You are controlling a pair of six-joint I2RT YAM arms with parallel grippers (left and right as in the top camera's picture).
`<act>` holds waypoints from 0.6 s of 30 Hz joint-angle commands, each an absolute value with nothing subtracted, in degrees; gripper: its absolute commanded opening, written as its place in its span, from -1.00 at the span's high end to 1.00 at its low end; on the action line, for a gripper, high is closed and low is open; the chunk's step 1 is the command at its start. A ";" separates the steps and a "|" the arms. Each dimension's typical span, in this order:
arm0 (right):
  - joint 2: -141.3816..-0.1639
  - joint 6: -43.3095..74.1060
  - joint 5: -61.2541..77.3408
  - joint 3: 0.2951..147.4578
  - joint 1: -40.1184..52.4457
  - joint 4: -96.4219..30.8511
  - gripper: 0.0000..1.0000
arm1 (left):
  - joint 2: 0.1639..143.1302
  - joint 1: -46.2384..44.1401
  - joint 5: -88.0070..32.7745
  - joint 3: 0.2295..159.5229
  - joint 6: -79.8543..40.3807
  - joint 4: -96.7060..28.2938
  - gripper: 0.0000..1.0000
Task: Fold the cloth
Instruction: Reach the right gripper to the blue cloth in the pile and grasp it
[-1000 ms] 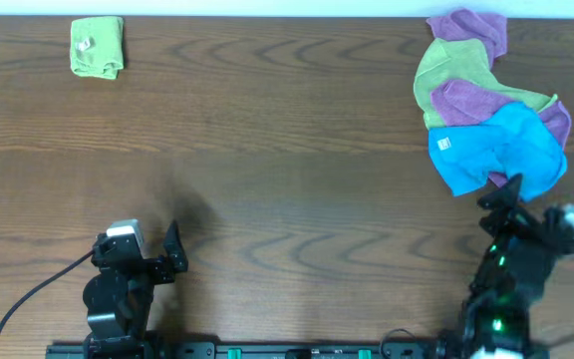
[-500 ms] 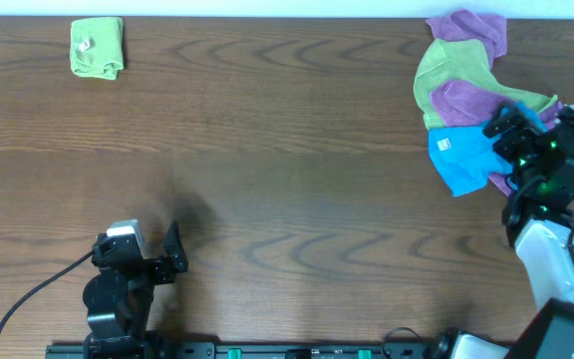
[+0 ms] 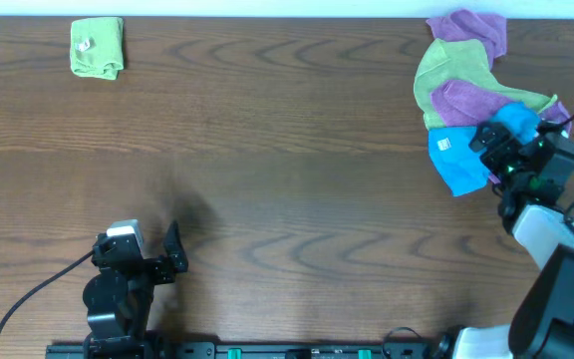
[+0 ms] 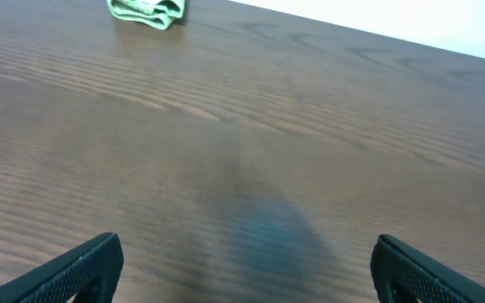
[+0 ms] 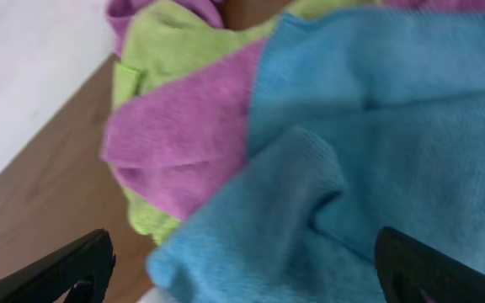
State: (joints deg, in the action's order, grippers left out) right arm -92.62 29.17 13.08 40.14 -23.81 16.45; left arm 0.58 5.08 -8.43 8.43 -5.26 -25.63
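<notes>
The sky-blue cloth (image 3: pixel 458 158) lies crumpled at the right of the table, at the near end of a pile, with a small white tag (image 3: pixel 442 143) showing. My right gripper (image 3: pixel 496 148) hangs over the blue cloth's right part, jaws open. In the right wrist view the blue cloth (image 5: pixel 369 168) fills the space between the two spread fingertips (image 5: pixel 242 269), which are not closed on anything. My left gripper (image 3: pixel 172 254) rests near the front left, open and empty, over bare wood (image 4: pixel 242 269).
Purple cloths (image 3: pixel 471 98) and a lime-green cloth (image 3: pixel 446 70) are heaped against the blue one at the back right; they also show in the right wrist view (image 5: pixel 183 135). A folded lime-green cloth (image 3: pixel 98 47) lies at the back left.
My right arm has swung from the front right edge up over the blue cloth, then shifted slightly left and lower onto it. The left arm has not moved.
</notes>
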 commanded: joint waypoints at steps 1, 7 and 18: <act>-93.82 30.35 13.56 41.32 -25.63 17.04 -0.97 | 0.21 4.84 -8.58 7.40 -4.45 -25.89 -0.91; -94.87 31.27 13.96 41.56 -26.06 18.31 -0.88 | 0.21 4.84 -8.58 7.40 -4.45 -25.89 -0.91; -94.89 33.41 13.98 41.58 -26.96 15.97 -0.64 | 0.21 4.84 -8.58 7.40 -4.45 -25.89 -0.91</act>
